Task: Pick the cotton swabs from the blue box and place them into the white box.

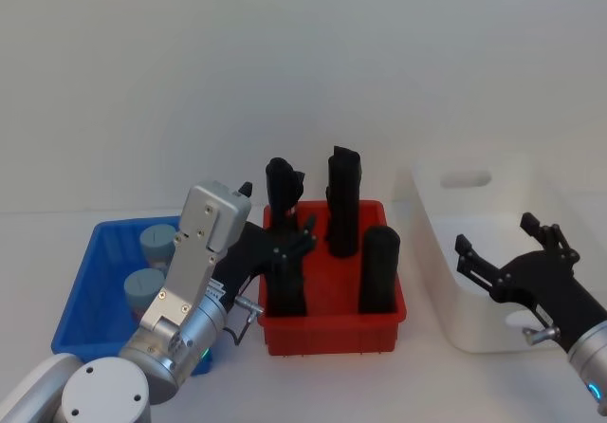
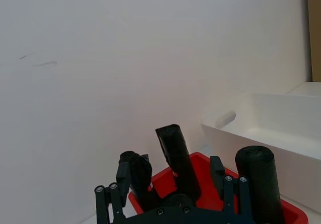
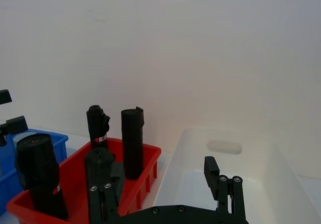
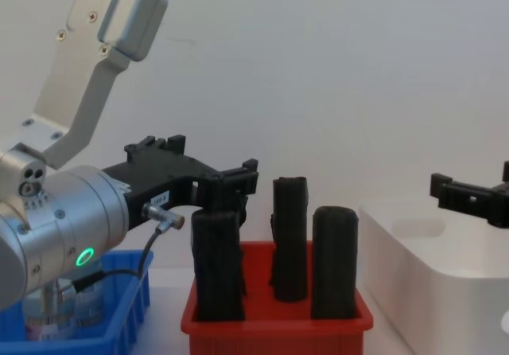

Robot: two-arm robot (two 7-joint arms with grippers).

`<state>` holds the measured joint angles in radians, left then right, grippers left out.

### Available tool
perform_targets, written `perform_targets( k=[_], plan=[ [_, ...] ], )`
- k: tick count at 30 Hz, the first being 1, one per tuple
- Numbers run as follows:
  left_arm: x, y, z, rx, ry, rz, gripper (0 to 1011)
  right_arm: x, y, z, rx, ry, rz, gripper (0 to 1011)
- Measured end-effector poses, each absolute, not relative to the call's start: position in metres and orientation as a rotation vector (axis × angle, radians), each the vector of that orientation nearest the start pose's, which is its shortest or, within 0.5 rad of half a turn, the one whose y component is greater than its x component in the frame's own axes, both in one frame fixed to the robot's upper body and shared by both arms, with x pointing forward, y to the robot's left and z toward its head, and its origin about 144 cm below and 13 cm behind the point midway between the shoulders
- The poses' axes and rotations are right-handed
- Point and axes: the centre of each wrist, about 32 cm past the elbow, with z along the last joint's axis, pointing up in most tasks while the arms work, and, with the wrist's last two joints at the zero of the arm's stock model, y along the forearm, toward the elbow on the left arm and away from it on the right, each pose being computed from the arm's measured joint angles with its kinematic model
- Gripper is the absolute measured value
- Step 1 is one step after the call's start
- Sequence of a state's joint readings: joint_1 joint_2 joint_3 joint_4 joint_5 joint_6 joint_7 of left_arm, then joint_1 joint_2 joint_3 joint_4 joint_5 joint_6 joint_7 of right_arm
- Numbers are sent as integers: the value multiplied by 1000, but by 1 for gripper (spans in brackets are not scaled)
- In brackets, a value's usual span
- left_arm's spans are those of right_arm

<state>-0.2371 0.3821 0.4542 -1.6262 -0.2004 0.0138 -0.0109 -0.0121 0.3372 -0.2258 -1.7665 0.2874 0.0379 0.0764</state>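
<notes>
1. Over the near-left corner of the red bin (image 1: 332, 333), my left gripper (image 1: 287, 243) hovers with its fingers spread and nothing between them. A black roll (image 1: 285, 290) stands directly under the fingertips.
2. Behind that gripper, back along its wrist and off to its left, lies the blue box (image 1: 100, 262). Two tubs of cotton swabs (image 1: 144, 288) stand inside it, one farther back than the other.
3. My right gripper (image 1: 493, 236) hangs above the near part of the white box (image 1: 441, 285), its fingers also wide apart and empty.
4. Step in hand: I judge the pick as not yet begun. Both tubs sit in the blue box and neither tool holds one.
5. Next move, as I judge it:
   - The right gripper needs to swing left toward the rolls in the red bin, while the left one stays still.
   - It should come in with its fingers either side of a roll, then close on the body.
   - The carry must pass above the roll tops on its way back right to the white box.
   - Clipping a roll on the way is the likeliest fault.
6. Writing:
   - Narrow red bands (image 3: 100, 138) ring some rolls, with print too small to read.
   - I cannot make out the labels on the tubs.
   - A green ring light (image 4: 85, 255) glows on the left wrist.
</notes>
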Motion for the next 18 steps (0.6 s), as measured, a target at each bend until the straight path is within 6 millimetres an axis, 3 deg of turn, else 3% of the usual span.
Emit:
perform_targets(
  k=[18],
  plan=[
    [492, 198, 1204, 61, -268, 1124, 1003, 465, -237, 1198, -81, 11, -1043, 1002]
  ],
)
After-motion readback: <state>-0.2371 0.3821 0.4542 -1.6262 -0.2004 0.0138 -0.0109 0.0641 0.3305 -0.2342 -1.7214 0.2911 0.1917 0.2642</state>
